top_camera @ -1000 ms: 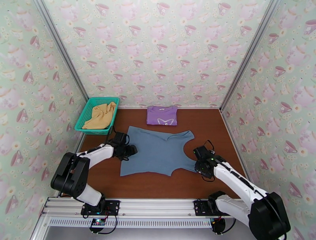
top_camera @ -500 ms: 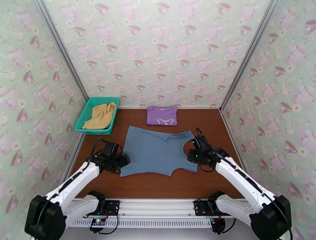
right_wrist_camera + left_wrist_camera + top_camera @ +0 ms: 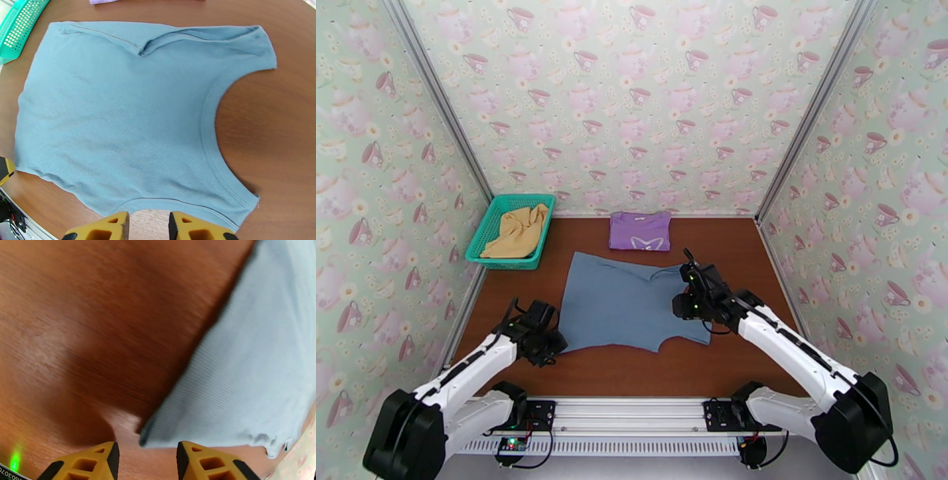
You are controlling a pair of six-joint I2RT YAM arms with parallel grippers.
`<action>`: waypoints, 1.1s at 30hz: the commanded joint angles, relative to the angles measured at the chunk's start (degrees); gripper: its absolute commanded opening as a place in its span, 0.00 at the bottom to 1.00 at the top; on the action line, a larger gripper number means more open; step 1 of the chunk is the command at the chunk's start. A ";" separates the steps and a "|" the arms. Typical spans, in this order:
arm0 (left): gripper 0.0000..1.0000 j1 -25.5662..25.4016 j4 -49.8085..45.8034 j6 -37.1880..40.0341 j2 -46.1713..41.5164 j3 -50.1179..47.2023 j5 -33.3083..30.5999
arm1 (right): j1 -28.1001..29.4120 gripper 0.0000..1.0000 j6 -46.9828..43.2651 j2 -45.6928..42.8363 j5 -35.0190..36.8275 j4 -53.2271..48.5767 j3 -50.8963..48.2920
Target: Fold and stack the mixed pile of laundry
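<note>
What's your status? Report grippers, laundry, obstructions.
Left gripper open at near-left corner of grey-blue piece. Right gripper open at its right edge. Purple T-shirt folded at back; mustard piece in basket. No obstruction.

- My left arm (image 3: 462,377) and right arm (image 3: 790,351) wear white shells with black joints.
- Black cables (image 3: 511,308) loop over each wrist.
- My left gripper (image 3: 554,347) and right gripper (image 3: 677,306) are black, with yellow hollow-cored fingers (image 3: 205,463).

Cut-off "E60370" on a dark strip (image 3: 8,477)
</note>
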 commanded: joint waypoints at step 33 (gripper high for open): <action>0.00 -1.44 14.94 6.58 23.70 6.63 -0.24 | 30.27 0.40 -31.29 18.32 11.04 -0.36 0.63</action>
